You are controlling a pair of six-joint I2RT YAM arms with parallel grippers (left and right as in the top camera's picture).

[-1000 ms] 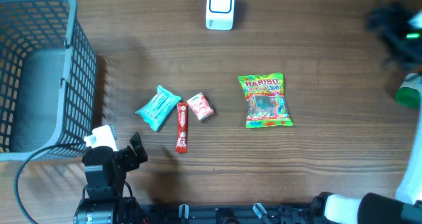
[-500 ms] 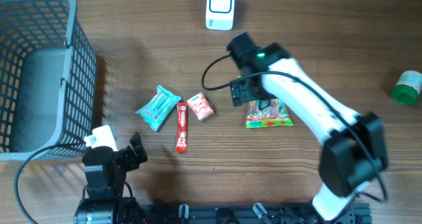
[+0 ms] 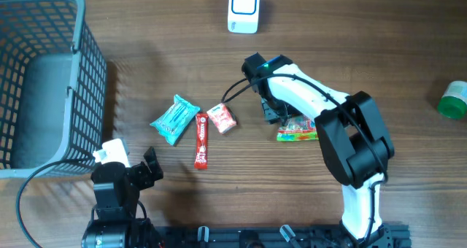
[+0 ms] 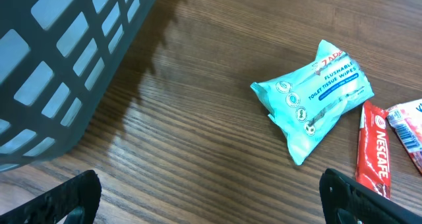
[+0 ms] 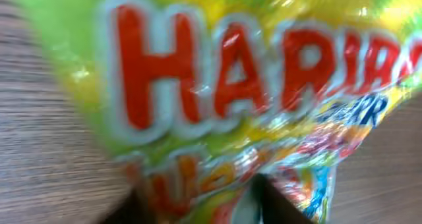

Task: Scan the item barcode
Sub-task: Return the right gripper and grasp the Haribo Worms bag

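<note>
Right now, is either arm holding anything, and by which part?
The left gripper holds nothing, jaws wide open. The right gripper sits at the middle of the Haribo bag; whether it grips it cannot be told.

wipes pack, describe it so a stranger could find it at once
Start at the big grey basket at the left of the table. Just right of it lies a short row of three small packets; the wipes pack is the leftmost. It is the only teal one, puffier than the slim red stick beside it.
</note>
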